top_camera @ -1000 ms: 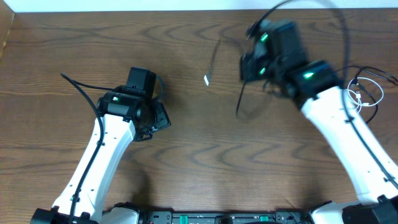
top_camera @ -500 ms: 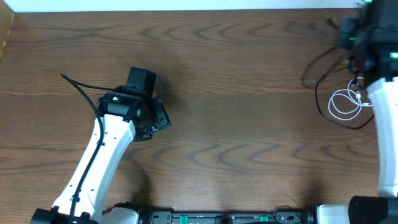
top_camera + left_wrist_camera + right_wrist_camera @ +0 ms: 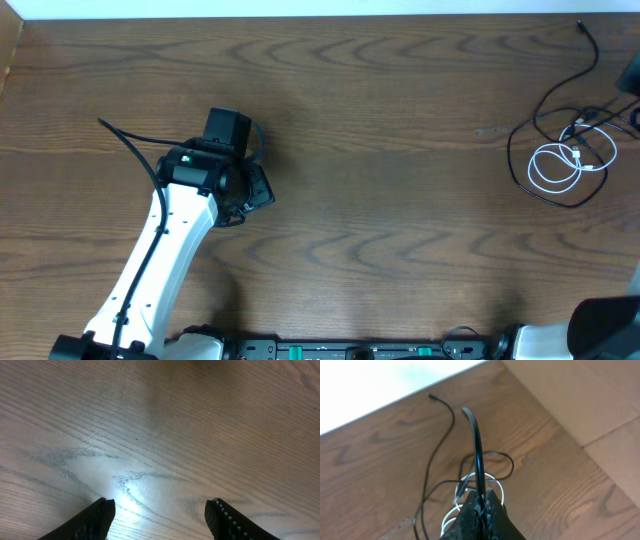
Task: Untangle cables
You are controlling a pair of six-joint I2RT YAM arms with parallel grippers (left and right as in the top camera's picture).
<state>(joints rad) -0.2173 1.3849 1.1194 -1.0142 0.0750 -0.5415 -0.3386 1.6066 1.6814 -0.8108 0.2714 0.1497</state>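
**Item: cables, far right of the bench (image 3: 400, 200).**

- White cable (image 3: 534, 166): wound in a small flat coil and laid on the wood near the right edge.
- Thin black cable (image 3: 453, 419): its plug end is pointed toward the back edge. Its length is trailed forward past the coil, and in the overhead view a wide black loop is drawn round the coil's left and near sides. It cannot be told whether the two are crossed or merely laid beside each other.
- Held black cable (image 3: 477, 450): it is pinched between the right jaws, which are pressed together on it. From them it is carried straight ahead and arched upward. It cannot be told whether it is one cord with the thin black cable.

**Relation governing the coming move.**

- In the right wrist view the white coil is placed directly beneath and just ahead of the right jaws, in line with the held cord's long axis.
- A pull along that axis is judged likely to drag the coil with it. A draw to the side, away from the coil, is judged better.

**Left arm (image 3: 170, 240).**

- It is parked well apart, at the bench's left-centre.
- The left jaws are spread wide over bare wood, and nothing is held.
- The right arm is by far the nearer.
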